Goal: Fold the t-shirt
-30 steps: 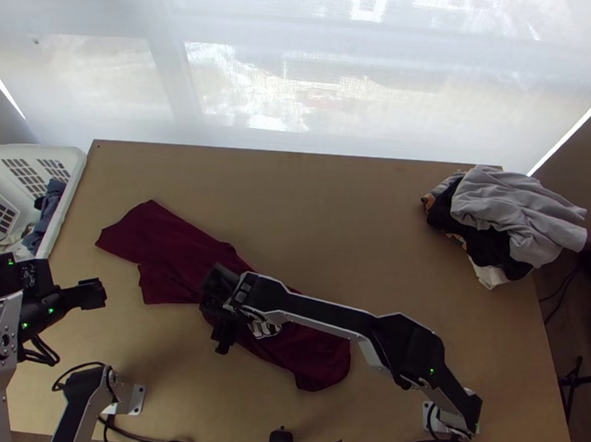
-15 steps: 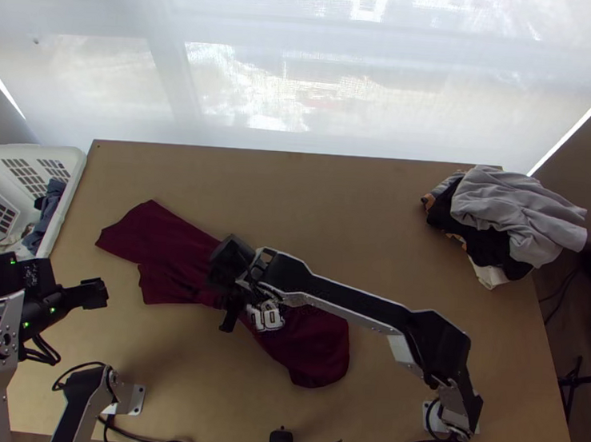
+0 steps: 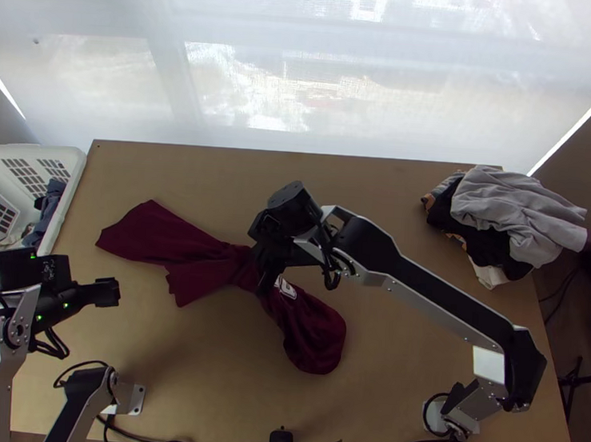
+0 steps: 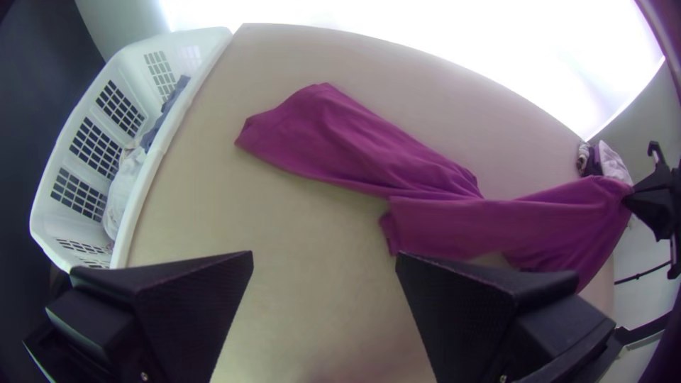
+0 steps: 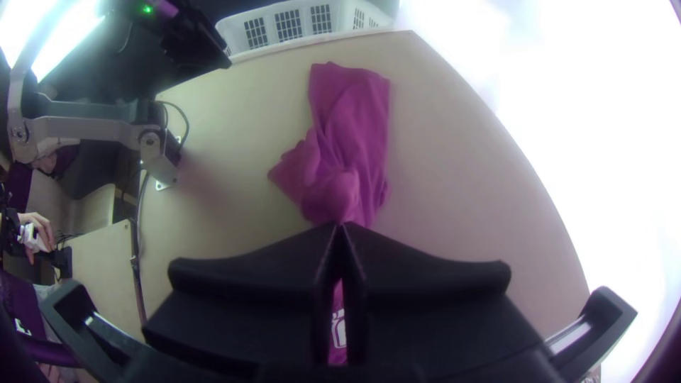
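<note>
Top view: white print [image 3: 286, 288] on maroon t-shirt [image 3: 319, 338]

The top view looks steeply down from high over the near edge of the desk [image 3: 361, 193]. The left wrist view faces the bright window [image 3: 248, 82] from lower down; the right wrist view, close above the t-shirt [image 3: 158, 241], faces the basket [image 3: 67, 199]. All three share shirt and basket.
</note>
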Robot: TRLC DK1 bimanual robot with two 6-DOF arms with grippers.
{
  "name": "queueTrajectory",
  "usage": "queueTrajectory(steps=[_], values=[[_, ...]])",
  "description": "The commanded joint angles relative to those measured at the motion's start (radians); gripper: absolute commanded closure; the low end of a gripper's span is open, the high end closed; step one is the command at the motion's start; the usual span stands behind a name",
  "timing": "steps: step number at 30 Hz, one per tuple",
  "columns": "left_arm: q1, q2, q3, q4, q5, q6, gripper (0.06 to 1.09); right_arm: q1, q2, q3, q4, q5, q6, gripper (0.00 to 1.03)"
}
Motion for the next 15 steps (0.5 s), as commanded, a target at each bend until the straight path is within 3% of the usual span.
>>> queueTrajectory(steps=[1,15], values=[[-0.073,0.044,-0.057,0.068,0.0,-0.002,0.11,-0.054,-0.095,-0.004,-0.048,0.002,-0.003,1.0],[-0.156,0.17,-0.074,0.192,0.0,-0.005,0.11,-0.296,-0.233,0.137,-0.079,0.025,-0.002,1.0]])
